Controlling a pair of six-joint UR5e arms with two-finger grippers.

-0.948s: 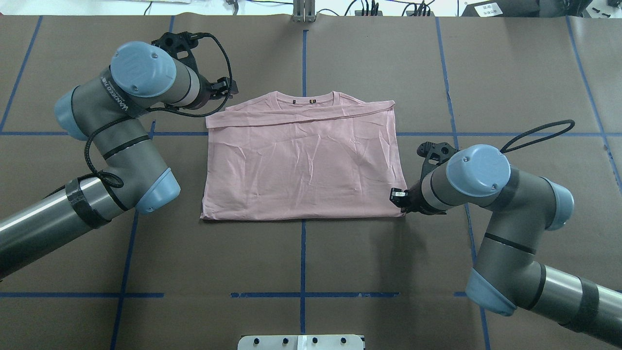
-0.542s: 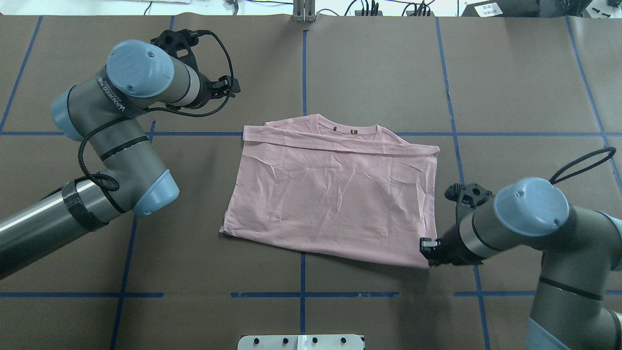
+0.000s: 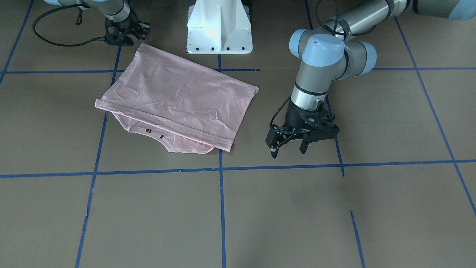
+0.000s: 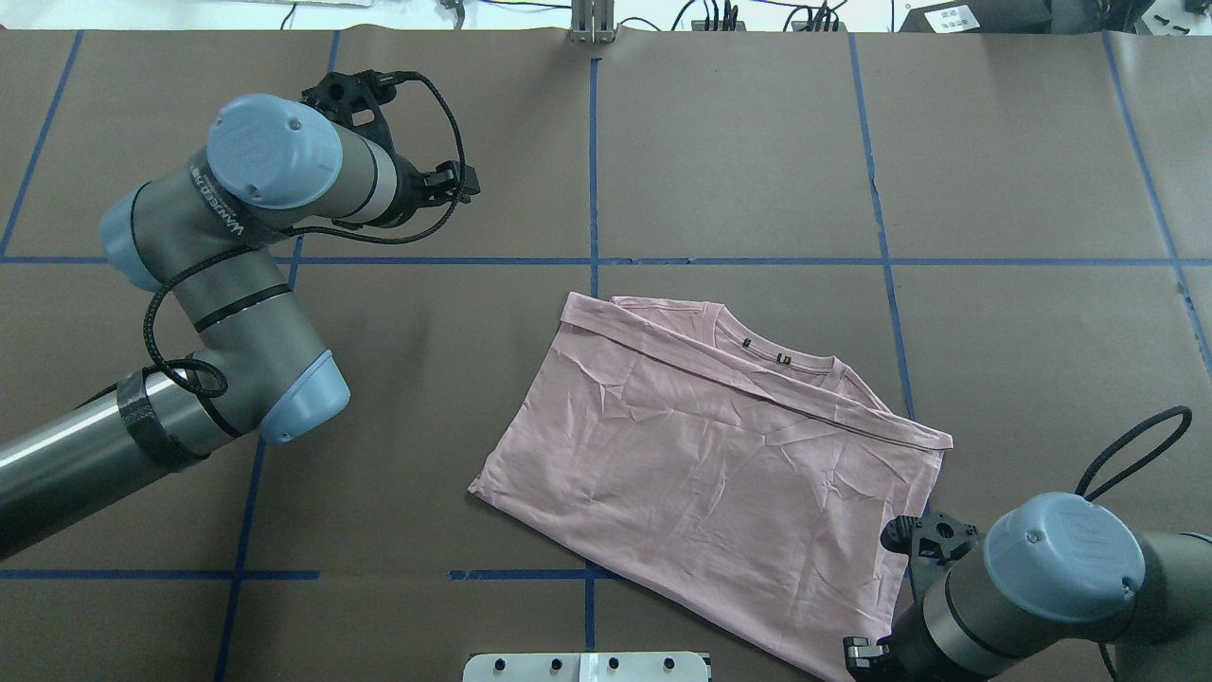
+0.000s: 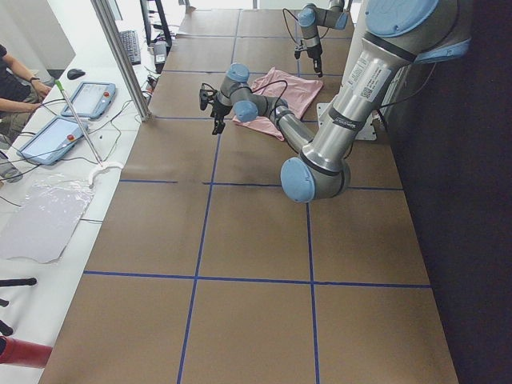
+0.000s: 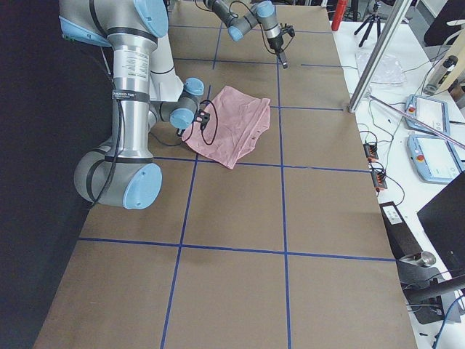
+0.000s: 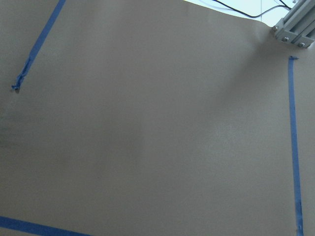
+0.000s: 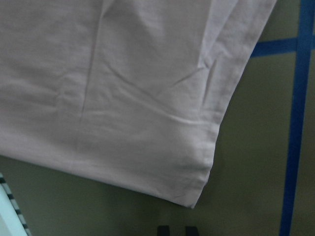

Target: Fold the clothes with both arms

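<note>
One camera looks forward and down on the brown paper-covered bench (image 4: 739, 142) from behind the white metal pedestal base (image 4: 587, 666), another faces it steeply from across, two look along it from each distant end, and two wrist cameras sit close, the right's sharing the creased pale pink cloth T-shirt (image 4: 720, 474) with those four.

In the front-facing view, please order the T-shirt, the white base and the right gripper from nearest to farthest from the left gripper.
1. The T-shirt, beside the left gripper, on the view's left.
2. The base, top centre.
3. The right gripper, top left.
</note>
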